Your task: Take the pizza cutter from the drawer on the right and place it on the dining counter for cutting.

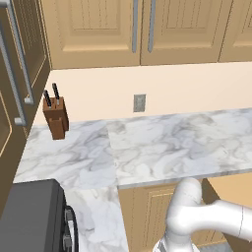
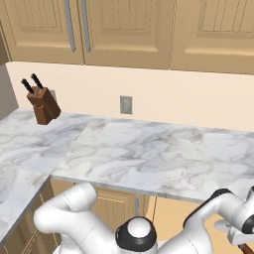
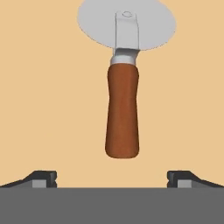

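Two dark fingertips [image 3: 43,178] of the end effector [image 3: 112,179] stand wide apart at the bottom of the hand view, with nothing between them. Above them in that view lies the pizza cutter [image 3: 123,113], flat on the plain tan floor of the drawer [image 3: 48,96]. Its reddish-brown handle points toward the fingertips and ends short of them, roughly midway between the two; its round grey wheel lies at the far end, held by a steel fork with a small rivet. The cutter is untouched and bears no brand, label or lettering that can be read.

In the base views the white arm bends low in front of the marble worktop [image 1: 162,147], the hand reaching down at the lower right of the right base view. A brown wooden knife block [image 1: 55,118] with two black handles stands on the worktop near the corner, at the left, close to the wall. A grey wall socket [image 1: 140,103] sits in the cream wall behind the worktop. Panelled upper cabinet doors [image 1: 98,29] with steel bar handles hang above. No writing shows on any of these.
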Tool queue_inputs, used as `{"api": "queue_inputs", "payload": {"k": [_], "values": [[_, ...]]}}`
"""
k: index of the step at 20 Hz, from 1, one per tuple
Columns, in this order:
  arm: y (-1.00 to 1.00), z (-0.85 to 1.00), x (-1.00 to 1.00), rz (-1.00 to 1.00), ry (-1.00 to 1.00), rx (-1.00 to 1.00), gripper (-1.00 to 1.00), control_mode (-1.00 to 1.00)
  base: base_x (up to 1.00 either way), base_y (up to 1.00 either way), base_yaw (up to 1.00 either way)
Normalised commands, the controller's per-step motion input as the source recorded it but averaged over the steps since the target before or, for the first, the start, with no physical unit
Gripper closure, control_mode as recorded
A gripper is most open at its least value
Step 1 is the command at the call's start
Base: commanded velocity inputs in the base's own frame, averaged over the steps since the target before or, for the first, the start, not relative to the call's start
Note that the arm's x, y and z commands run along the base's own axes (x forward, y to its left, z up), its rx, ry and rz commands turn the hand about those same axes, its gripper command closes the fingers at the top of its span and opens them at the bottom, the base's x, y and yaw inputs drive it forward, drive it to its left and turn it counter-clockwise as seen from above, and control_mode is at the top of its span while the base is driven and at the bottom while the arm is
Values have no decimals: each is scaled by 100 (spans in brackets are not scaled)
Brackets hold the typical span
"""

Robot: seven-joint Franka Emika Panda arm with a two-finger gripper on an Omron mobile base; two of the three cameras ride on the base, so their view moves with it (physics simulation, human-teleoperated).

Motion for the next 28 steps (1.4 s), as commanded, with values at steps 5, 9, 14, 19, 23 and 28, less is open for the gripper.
{"api": "queue_inputs", "payload": {"k": [5, 9, 14, 19, 23, 28], "values": [[-8, -7, 7, 0, 8, 10, -100, -100, 0, 0, 0], [-1, -11, 0, 0, 7, 7, -100, -100, 0, 0, 0], [0, -27, 0, 0, -2, 3, -100, -100, 0, 0, 0], [0, -35, 0, 0, -11, 1, -100, -100, 0, 0, 0], [0, -24, 0, 0, -6, 0, -100, -100, 0, 0, 0], [0, -16, 0, 0, -2, 0, -100, -100, 0, 0, 0]]}}
